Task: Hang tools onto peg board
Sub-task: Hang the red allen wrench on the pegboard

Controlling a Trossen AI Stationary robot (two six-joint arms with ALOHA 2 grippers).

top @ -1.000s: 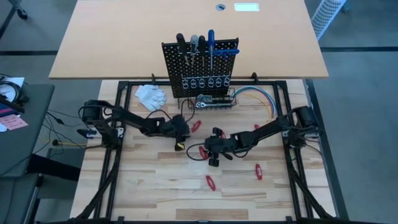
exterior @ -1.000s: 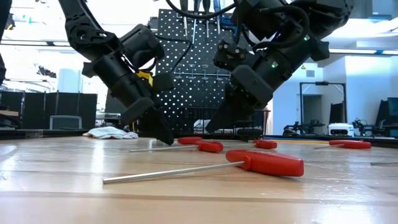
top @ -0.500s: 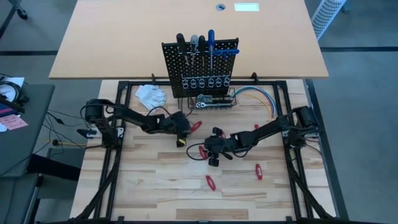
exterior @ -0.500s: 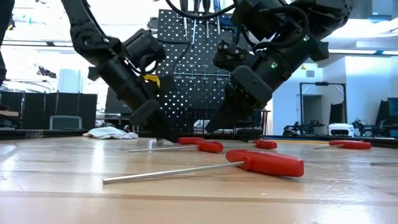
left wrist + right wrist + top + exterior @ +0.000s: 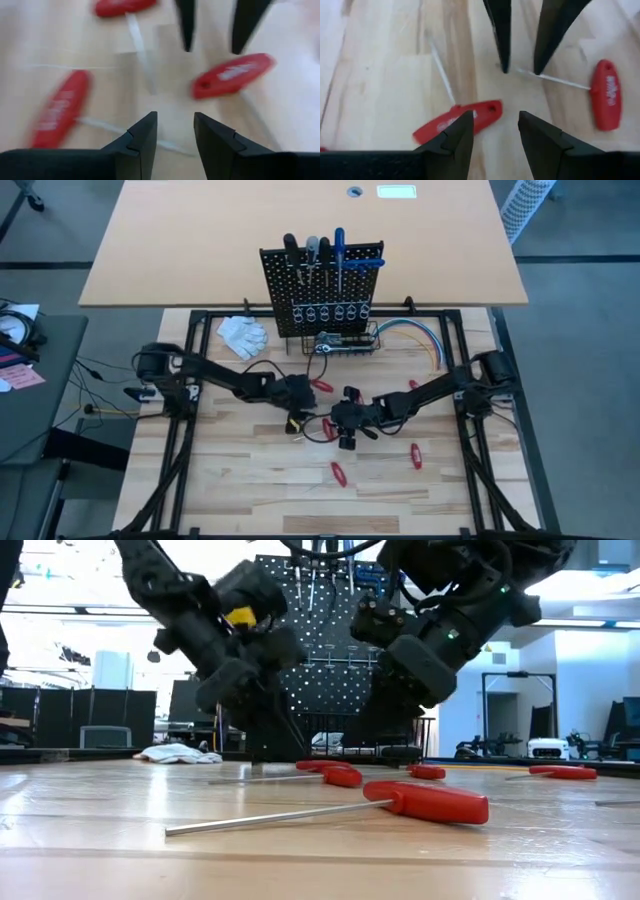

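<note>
Both grippers, left gripper (image 5: 297, 420) and right gripper (image 5: 333, 423), stand open and empty, facing each other over a red-handled tool (image 5: 326, 425) mid-table (image 5: 240, 470).

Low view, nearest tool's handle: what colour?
Red, with a bare silver shaft; clearest in the low view.

A pair of white gloves (image 5: 243, 332) lies on the slatted wooden table (image 5: 250, 480), well behind and to the left of the left claw, just beside the black frame rail (image 5: 197, 345). A curved bundle of coloured cables (image 5: 418, 336) rests well behind the right claw. Beyond both claws stands a large tan desk (image 5: 180, 250), and a dark side table (image 5: 30, 380) with papers sits far to the left claw's outer side.
</note>
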